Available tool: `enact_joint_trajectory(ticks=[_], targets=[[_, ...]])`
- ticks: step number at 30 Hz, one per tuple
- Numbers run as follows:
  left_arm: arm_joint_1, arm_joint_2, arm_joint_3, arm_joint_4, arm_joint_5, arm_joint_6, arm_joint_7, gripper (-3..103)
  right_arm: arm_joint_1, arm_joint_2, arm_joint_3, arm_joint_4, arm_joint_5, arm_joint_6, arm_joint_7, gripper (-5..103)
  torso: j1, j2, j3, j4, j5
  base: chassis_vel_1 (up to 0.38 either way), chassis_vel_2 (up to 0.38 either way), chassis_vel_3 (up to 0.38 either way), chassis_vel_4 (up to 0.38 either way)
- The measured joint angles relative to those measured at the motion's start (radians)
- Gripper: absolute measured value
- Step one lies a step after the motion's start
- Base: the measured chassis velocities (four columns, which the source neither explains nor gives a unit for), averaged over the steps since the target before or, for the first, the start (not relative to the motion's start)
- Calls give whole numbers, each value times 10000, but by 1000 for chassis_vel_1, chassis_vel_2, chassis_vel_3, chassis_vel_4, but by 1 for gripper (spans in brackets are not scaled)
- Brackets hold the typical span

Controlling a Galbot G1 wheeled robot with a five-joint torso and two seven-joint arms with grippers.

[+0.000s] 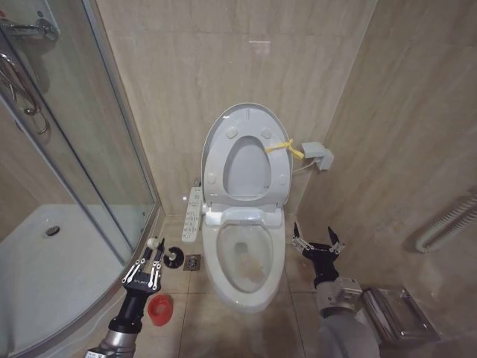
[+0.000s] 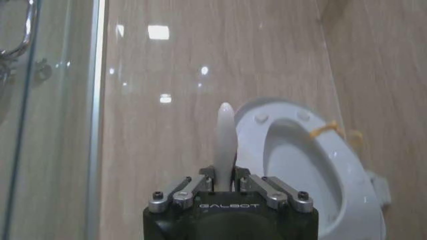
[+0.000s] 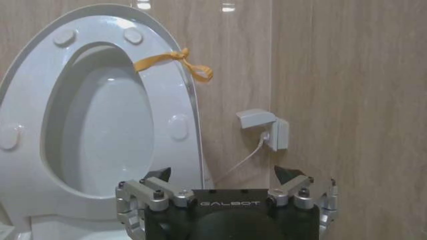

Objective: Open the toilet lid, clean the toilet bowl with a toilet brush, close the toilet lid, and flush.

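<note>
The white toilet lid (image 1: 246,119) stands raised against the wall, a yellow strap tied at its edge. The toilet bowl (image 1: 240,261) lies open below. The toilet brush (image 2: 225,137) has its white handle upright.

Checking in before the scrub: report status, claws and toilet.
Left claw shut on toilet brush handle, left of toilet bowl. Right claw open, idle right of bowl. Toilet lid and seat up. Nothing blocking bowl.

Beige tiled walls (image 1: 313,67) meet in a corner at the upper right of the frame. A glass shower enclosure (image 1: 67,149) fills the left, above a white shower tray (image 1: 45,276). Beige floor tiles (image 1: 223,328) carry a small square drain (image 1: 192,262).
</note>
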Motion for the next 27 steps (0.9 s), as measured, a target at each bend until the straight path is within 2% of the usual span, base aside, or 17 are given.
enact_joint_trajectory(ticks=[6, 9, 13, 16, 19, 27], targets=[[-139, 87, 311, -674, -196, 291, -74, 19, -1, 0, 0, 0, 0, 0, 0, 100, -1, 0, 0, -1, 1, -19, 23, 31, -29], [-257, 243, 673, -1221, -737, 681, -82, 19, -5, 0, 0, 0, 0, 0, 0, 100, -5, 1, -2, 0, 1, 0, 0, 0, 0], [-583, 439, 1014, -1359, -1338, 1015, -60, 19, -4, 0, 0, 0, 0, 0, -1, 100, -6, 1, -3, 4, 1, 0, 0, 0, 0], [-947, 632, 1213, -1256, -1721, 1242, -38, 19, -3, 0, 0, 0, 0, 0, 0, 100, -6, 1, -3, -1, 1, 0, 0, 0, 0], [-1554, 1113, 1564, -906, -2469, 1703, -11, 19, -2, 0, 0, 0, 0, 0, 0, 100, -4, 1, -1, -1, 1, 0, 0, 0, 0], [-2834, 1839, 2450, 498, -3034, 1827, 26, 19, -2, 0, 0, 0, 0, 0, 0, 100, -4, 1, -1, 1, 0, 0, 0, 0, 0]])
